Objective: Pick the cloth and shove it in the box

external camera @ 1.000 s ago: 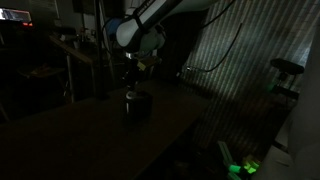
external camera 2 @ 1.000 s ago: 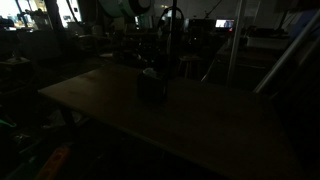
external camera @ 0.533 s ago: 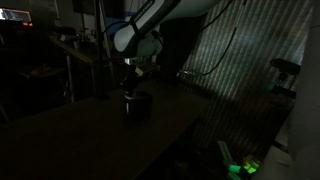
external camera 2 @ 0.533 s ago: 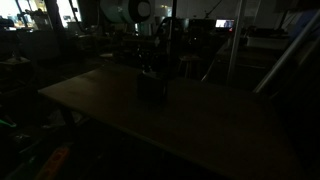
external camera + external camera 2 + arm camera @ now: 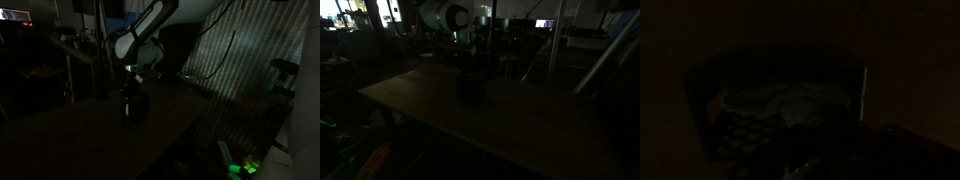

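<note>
Lighting is very low in all views, so detail is limited.

**Tool.** The arm [image 5: 150, 25] reaches down to the gripper [image 5: 130, 88], which hangs directly above the box [image 5: 134, 106]. In both exterior views the fingertips merge with the dark box top. Whether the jaws are apart or together cannot be determined. The wrist view shows the fingers as dark shapes at the lower right.

**Task objects.** The box [image 5: 866, 92] is directly under the tool, open side up. In the wrist view its rim shows as a faint outline, and the wall on the right of the picture catches a thin line of light. The cloth [image 5: 755, 112] lies inside the box, within the rim, as pale folds. No part of it can be seen over the rim.

**Clearance.** The box stands on a table [image 5: 525, 125]. In an exterior view, bare tabletop extends from below the gripper [image 5: 470, 68] toward the camera and to both sides. A vertical pole [image 5: 551, 45] stands behind the table, well apart from the tool. In an exterior view, the table edge [image 5: 185, 125] runs diagonally, with a corrugated wall [image 5: 250, 60] past it.
</note>
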